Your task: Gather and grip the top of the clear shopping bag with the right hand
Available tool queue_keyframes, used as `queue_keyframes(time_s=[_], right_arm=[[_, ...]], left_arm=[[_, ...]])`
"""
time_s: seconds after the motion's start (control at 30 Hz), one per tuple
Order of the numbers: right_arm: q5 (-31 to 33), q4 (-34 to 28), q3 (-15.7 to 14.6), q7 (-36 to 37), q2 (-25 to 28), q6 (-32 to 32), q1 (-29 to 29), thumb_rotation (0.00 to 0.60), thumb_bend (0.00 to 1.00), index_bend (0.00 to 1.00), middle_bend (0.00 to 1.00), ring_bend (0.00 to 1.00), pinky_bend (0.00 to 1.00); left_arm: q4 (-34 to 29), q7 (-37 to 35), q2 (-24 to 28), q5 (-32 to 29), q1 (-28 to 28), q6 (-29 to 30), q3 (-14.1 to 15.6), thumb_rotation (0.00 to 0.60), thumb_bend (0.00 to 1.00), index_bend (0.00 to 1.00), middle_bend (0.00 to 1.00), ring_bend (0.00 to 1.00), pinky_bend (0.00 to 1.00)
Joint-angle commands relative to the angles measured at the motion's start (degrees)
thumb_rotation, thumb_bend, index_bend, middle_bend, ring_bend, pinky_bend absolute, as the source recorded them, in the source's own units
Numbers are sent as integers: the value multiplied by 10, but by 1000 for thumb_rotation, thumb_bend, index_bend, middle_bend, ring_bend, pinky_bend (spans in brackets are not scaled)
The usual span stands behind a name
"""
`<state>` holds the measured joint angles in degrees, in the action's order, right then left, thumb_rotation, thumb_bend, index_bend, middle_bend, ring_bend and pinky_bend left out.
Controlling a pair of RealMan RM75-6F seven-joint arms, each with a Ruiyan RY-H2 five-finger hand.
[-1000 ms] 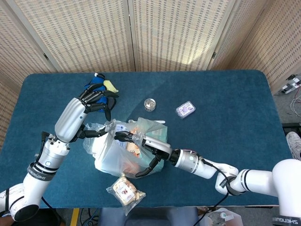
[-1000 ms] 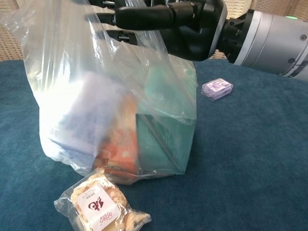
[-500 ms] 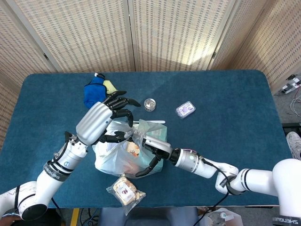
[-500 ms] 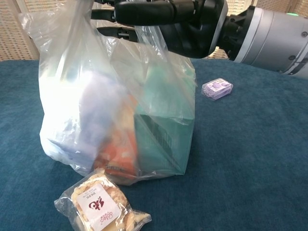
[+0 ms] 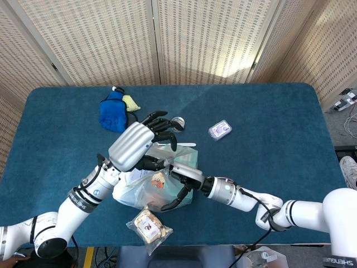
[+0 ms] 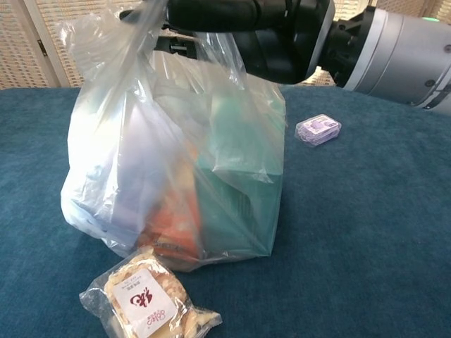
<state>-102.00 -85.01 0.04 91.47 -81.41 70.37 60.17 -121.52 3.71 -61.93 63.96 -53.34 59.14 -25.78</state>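
Observation:
The clear shopping bag [image 5: 144, 192] [image 6: 176, 176] stands upright at the table's front middle, holding a green box [image 6: 239, 204] and other packets. My right hand [image 5: 183, 177] [image 6: 275, 32] is at the bag's top, its dark fingers reaching left with the plastic bunched between them. My left hand [image 5: 136, 146] hovers over the bag's left rim with fingers spread, and the rim's plastic is drawn up under its thumb. The left hand is outside the chest view.
A wrapped snack packet [image 5: 148, 226] [image 6: 144, 299] lies just in front of the bag. A purple case [image 5: 220, 130] [image 6: 318, 129] sits to the right, a small round tin [image 5: 178, 121] behind the bag, and a blue pouch [image 5: 113, 109] at the back left.
My left hand has swept right toward the right hand, drawing the bag's left rim in. The bag's mouth is narrower and its top is bunched at the right hand.

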Motion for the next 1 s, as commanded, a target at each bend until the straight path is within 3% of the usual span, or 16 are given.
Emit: queue_keyframes(time_s=[0.03,0.23,0.73,1.0], right_arm=[[1,0,1,2,0,1,0,600,0,0,71,12,44],[4,1,2,3,-4,-1,1,600,0,0,94,12,44],[3,6,0,16,-10,-5,5,600,0,11,192,52,44],[15,1,0,24,-9,-11,4,600,0,133,318,170,105]], left_arm=[[-1,7,-5,-10,-8,-3,0,600,305,457,261,237,95],[0,26,-15,-35,-26,-10,2,600,306,269,260,218,95],[17,71,-39,-94,-64,-13,11,600,306,135,234,203,95],[27,80,-40,-113,-71,-11,14,600,299,114,226,202,95]])
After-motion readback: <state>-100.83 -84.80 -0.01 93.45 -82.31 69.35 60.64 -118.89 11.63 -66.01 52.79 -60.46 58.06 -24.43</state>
